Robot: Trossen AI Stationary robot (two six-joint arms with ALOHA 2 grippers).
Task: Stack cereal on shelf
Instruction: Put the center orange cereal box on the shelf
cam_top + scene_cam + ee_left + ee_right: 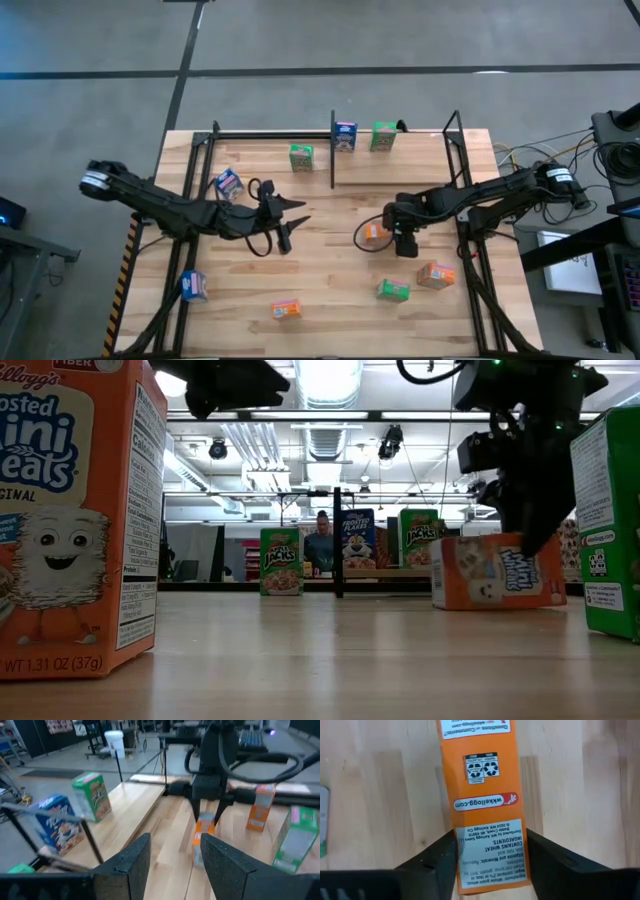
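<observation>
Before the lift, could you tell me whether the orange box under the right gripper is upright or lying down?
Lying down: the orange box rests on a long side.

Nine cereal boxes: three green (301,157), three blue (345,135), three orange (287,309). One shelf (400,160), two arms.

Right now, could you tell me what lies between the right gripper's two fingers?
An orange cereal box lying on the tabletop sits between the right gripper's fingers, seen best in the right wrist view.

Grey concrete floor (300,40), ceiling lights (325,380).
</observation>
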